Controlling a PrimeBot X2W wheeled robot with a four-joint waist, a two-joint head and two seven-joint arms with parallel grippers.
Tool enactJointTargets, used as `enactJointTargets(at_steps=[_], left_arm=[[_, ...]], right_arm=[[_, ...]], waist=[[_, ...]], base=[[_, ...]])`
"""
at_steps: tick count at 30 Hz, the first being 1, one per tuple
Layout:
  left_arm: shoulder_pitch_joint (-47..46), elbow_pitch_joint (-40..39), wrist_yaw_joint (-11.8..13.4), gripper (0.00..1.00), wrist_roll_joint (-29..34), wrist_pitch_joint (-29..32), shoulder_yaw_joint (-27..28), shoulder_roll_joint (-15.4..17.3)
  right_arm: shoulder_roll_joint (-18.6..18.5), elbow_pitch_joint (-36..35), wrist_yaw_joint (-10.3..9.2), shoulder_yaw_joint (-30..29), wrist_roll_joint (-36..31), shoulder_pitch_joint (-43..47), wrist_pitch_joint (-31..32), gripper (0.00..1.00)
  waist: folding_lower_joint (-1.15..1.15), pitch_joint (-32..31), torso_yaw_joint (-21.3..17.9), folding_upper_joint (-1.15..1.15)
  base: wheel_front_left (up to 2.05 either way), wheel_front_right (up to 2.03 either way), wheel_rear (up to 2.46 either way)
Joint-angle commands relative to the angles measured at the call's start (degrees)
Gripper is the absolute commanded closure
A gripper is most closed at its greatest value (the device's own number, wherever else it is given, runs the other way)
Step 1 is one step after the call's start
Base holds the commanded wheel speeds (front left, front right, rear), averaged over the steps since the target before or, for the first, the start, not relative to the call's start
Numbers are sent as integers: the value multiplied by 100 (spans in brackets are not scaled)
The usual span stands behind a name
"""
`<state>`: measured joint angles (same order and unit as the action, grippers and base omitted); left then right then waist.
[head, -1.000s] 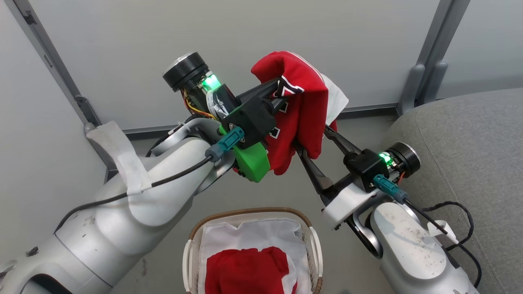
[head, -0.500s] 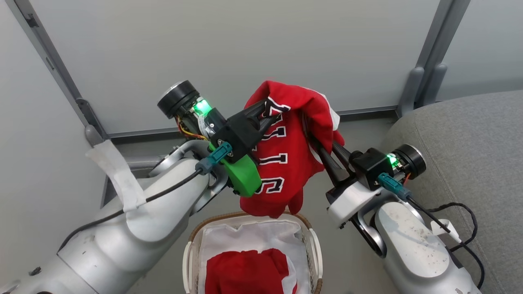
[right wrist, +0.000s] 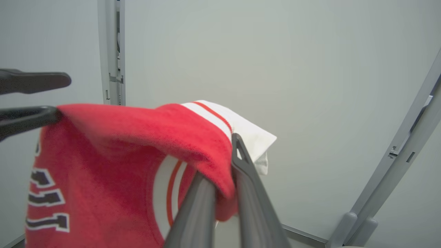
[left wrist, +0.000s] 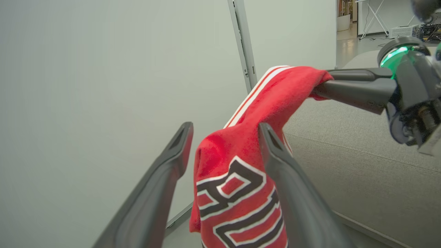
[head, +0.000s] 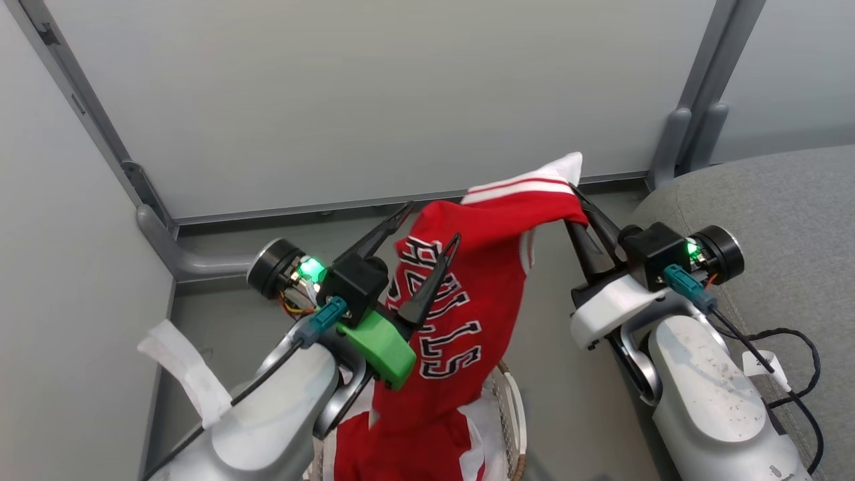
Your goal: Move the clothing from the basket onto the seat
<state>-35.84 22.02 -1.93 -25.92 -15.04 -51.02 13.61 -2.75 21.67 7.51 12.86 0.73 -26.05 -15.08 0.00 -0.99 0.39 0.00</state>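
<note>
A red jersey (head: 461, 300) with black-and-white lettering hangs in the air above the basket (head: 513, 407). My right gripper (head: 576, 195) is shut on its white striped edge; in the right wrist view the cloth (right wrist: 137, 162) folds over the right gripper's (right wrist: 225, 158) closed fingers. My left gripper (head: 433, 224) is open, and the jersey (left wrist: 241, 186) lies loosely between its spread fingers (left wrist: 275, 162), resting against one. A second red-and-white garment (head: 401, 447) lies in the basket. The grey seat (head: 788, 200) is to the right.
Grey partition walls with metal posts (head: 695, 93) stand close behind and to the left. Black cables (head: 795, 361) trail over the seat's edge beside my right forearm. Grey floor (head: 220, 314) surrounds the basket.
The right gripper has shut on the jersey's striped edge and the left gripper has opened, letting go. The jersey has unfolded and hangs longer. The left arm sits lower in view.
</note>
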Motion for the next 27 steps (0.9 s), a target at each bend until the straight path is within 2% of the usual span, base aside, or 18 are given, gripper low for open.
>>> enactJointTargets(at_steps=[1, 12, 18, 27], left_arm=[[226, -49, 37, 0, 10, -16, 93, -14], [1490, -137, -295, 0, 295, -12, 909, -433], [1928, -29, -427, 0, 469, -12, 1314, -639], [2168, 34, -542, 0, 835, -12, 1564, -824]], right_arm=[[-24, -20, -4, -93, -53, 94, -14, 100], [-23, -289, -4, -797, -338, 233, -14, 100], [-22, -469, -4, -1095, -441, 288, -14, 100], [-24, -529, -4, -1266, -576, 81, -15, 100]], waist=[[0, 14, -3, 0], [0, 72, -104, 0], [0, 105, -312, 0], [0, 211, -764, 0]], base=[[0, 0, 0], [0, 0, 0], [0, 0, 0], [0, 0, 0]])
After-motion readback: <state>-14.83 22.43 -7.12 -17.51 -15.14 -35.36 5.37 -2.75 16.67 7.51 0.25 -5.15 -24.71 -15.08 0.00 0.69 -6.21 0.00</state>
